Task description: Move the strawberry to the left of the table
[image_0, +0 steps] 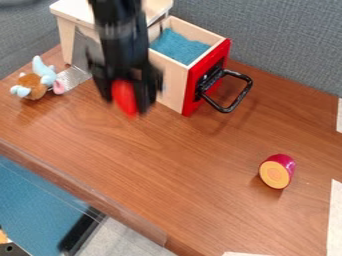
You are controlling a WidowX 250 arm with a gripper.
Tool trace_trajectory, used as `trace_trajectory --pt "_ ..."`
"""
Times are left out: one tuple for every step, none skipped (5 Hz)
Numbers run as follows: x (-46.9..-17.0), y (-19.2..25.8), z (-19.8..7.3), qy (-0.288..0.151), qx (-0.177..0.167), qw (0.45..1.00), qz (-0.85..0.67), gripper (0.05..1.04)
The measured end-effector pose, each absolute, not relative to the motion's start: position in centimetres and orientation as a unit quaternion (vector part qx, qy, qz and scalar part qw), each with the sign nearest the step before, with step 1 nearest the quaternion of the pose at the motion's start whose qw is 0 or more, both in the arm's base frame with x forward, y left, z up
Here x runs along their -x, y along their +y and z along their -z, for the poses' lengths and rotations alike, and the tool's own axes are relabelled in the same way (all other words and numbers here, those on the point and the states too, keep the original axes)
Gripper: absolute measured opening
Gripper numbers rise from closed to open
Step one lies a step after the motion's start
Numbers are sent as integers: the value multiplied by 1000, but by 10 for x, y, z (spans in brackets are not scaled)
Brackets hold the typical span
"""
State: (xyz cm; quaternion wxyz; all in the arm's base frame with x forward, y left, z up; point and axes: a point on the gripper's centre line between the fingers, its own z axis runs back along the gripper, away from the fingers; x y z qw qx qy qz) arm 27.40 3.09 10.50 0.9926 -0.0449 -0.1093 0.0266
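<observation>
In the camera view, you have the gripper (128,103) over the far left part of the surface (167,165), its jaws pinching the red strawberry (124,96) near the open drawer (172,85). A stuffed toy (35,82) lies farther left, a purple-skinned piece (277,171) right.

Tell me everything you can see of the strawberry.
The strawberry is bright red and rounded, longer than wide, set roughly upright with its lower end leaning slightly right in the picture. It sits between the fingers of the gripper, apparently held above the table, left of the open drawer in the picture. I cannot tell its material.
</observation>
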Motion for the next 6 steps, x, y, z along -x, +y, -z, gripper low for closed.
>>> trace_trajectory --pt "-292 62 -118 -109 41 992 -46 771" --pt "-307 106 -89 -84 19 993 -82 771" --pt "-307 131 -63 -73 2 993 -89 771" --pt "-300 151 -34 -65 -12 994 -82 771" --pt "-290 160 -8 -45 -30 996 -66 771" --pt "-282 162 1 -38 -48 997 -45 771"
